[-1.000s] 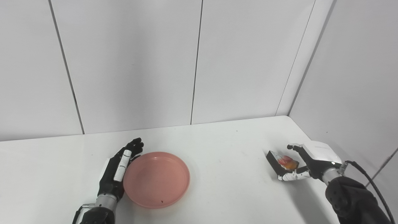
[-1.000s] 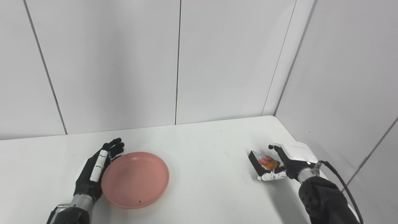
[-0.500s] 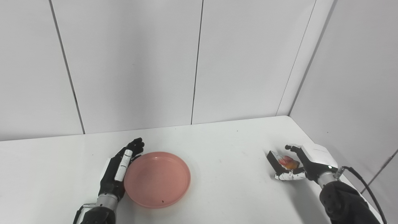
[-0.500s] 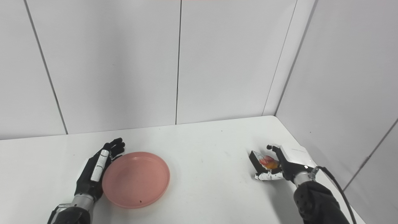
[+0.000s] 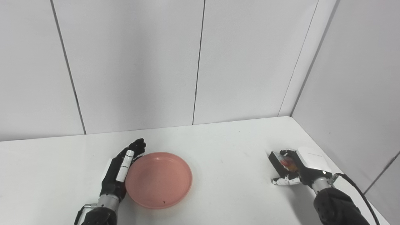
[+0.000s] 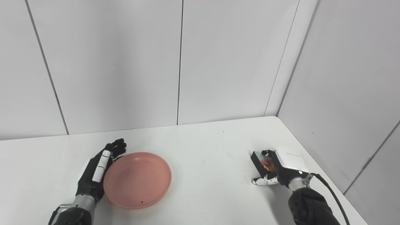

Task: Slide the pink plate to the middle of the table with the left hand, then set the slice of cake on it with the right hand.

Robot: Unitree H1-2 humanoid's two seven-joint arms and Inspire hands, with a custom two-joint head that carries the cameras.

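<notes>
Plate position is deciding the coming move: the pink plate is lying left of the table centre, its left rim touching the left hand, which is standing edge-on with fingers extended, holding nothing. The slice of cake is sitting well apart on the right side, and the right hand is curling its fingers around it on the table

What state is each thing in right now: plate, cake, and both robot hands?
Pink plate: flat on the table, empty, left of centre.
Slice of cake: on the table near the right edge, not on the plate.
Left robot hand: open, flat against the plate's left rim.
Right robot hand: fingers curled over the cake; firm grip unclear.
</notes>
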